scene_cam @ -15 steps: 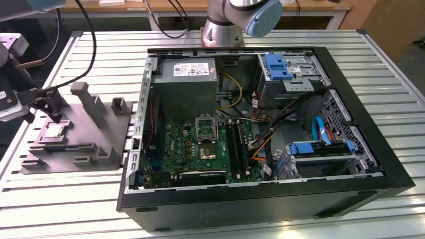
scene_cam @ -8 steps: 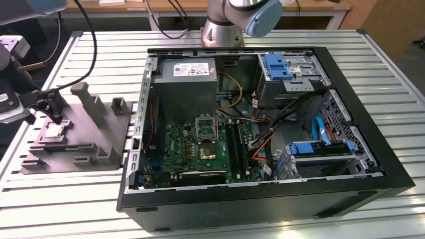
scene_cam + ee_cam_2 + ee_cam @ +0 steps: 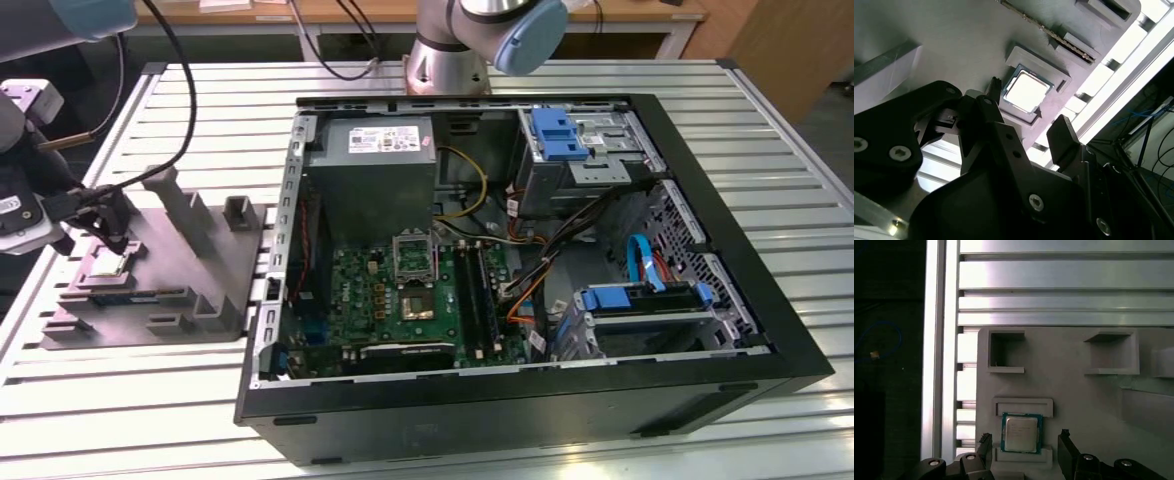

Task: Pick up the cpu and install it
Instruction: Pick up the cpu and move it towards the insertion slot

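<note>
The cpu (image 3: 1022,434) lies flat, metal lid up, in a shallow square seat of the grey plastic holder block (image 3: 1079,390), which stands on the slatted aluminium table (image 3: 134,420) at the exterior view's left, right beside the open computer case (image 3: 534,410). From my remote desk I see the gripper (image 3: 1024,440) poised over it in both wrist views. Its two dark fingers (image 3: 1065,440) are spread, one on each side of the chip, with a gap showing between each tip and the chip's edge. Nothing is pinched.

I judge the chip to be light, stiff and thin, with a smooth lid that could slip under a careless squeeze. Its underside contacts are delicate, so any tilt or scrape in the seat could do harm. The place to take hold, as I read it, is on two opposite edges of the blue-green rim, square and level, never on the lid's face.

The socket frame (image 3: 414,262) waits on the green motherboard (image 3: 400,300) inside the case.

Faint lines of print cross the chip's lid, and a white label sits on the power supply (image 3: 380,175); I cannot make out the wording of either.
</note>
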{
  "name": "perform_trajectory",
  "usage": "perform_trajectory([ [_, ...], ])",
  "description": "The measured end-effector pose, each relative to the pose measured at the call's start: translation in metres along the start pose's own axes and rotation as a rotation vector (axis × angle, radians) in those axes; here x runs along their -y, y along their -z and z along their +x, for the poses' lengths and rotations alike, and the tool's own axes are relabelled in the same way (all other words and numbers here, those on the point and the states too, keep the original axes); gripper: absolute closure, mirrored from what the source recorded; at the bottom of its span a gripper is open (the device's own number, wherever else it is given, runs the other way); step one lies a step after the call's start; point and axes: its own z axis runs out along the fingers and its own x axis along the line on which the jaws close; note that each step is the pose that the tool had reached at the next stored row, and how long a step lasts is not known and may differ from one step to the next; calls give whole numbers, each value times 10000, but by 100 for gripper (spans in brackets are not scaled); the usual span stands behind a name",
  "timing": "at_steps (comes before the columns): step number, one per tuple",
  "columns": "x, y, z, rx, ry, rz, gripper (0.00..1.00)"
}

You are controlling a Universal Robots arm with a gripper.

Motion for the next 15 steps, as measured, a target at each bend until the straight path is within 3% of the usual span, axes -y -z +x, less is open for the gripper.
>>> perform_trajectory([
  [15, 9, -113, -3, -54, -5, 2, 37],
])
